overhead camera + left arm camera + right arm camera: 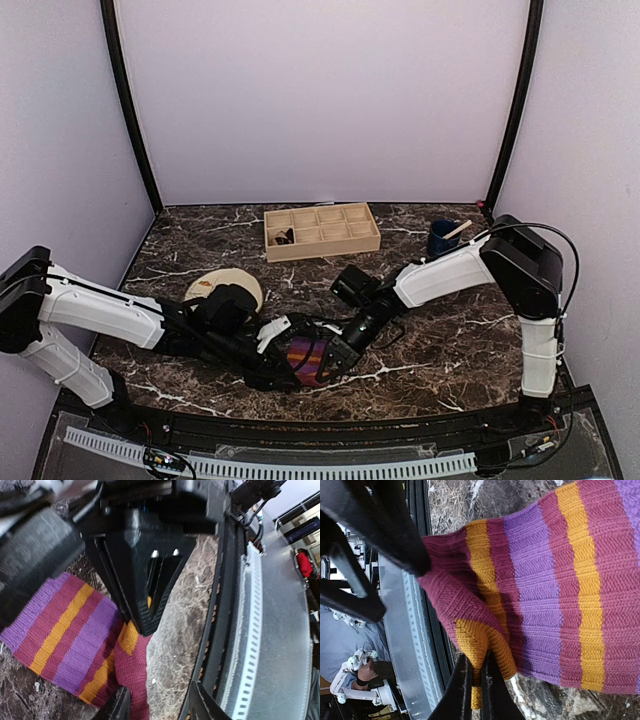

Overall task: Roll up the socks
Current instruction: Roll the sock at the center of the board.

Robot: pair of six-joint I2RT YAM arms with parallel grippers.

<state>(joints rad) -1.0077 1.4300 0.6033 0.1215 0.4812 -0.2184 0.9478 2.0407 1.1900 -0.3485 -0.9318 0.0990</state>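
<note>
One of the socks (305,356), magenta-purple with orange stripes, lies flat on the marble table near the front edge. My right gripper (476,686) is shut on an orange fold at the sock's end (480,645), lifting that corner a little. In the left wrist view the right gripper (146,585) shows as a black wedge pinching the sock (75,630). My left gripper (160,707) is open, just apart from the maroon end of the sock, which lies beside its left finger (117,707). Both grippers meet over the sock in the top view.
A beige plate (240,281) sits behind my left arm. At the back stands a wooden compartment tray (321,230) with something dark in one cell. A blue cup (443,238) is at the back right. The table's black rim and a metal rail (250,630) run just beyond the sock.
</note>
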